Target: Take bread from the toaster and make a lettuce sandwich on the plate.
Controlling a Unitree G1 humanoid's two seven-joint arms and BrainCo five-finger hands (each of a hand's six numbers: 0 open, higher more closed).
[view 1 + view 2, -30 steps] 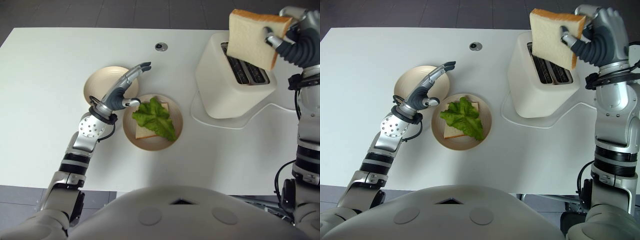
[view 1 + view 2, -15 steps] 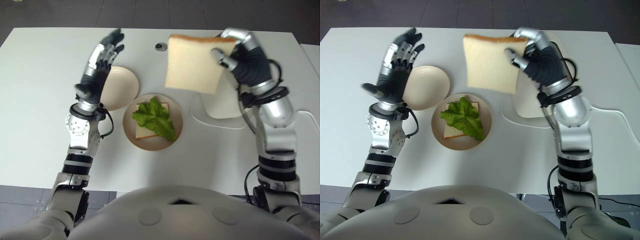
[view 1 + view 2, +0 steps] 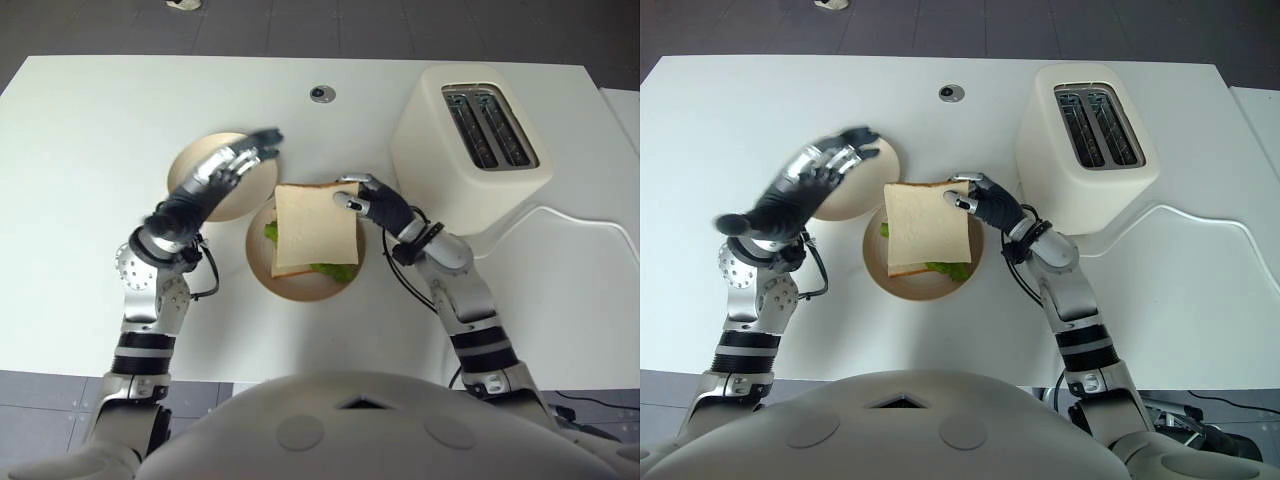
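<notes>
The top slice of bread (image 3: 315, 228) is held above the plate (image 3: 300, 290), covering most of the lettuce (image 3: 335, 270); green leaf edges peek out below the slice and at its left side. The plate sits on the white tabletop (image 3: 100, 120), near the front and about midway across.

The right robot hand (image 3: 378, 205) is at the slice's far right corner, its fingers curled onto that corner and grasping the bread, with the forearm running back and to the right, low over the tabletop.

The left robot hand (image 3: 205, 190) hangs above the tabletop to the left of the plate, released and holding nothing, fingers spread and pointing away and to the right. It hovers over an empty dish (image 3: 238, 200), which stands just beside the plate on its far left, their rims close or touching.

The toaster (image 3: 450, 170) stands at the far right, well apart from the plate, with both slots (image 3: 490, 125) empty. It rests on the tabletop, its white cord running out to the right. A small round metal fitting (image 3: 322, 94) is set in the tabletop at the far edge, behind the dish and the plate.
</notes>
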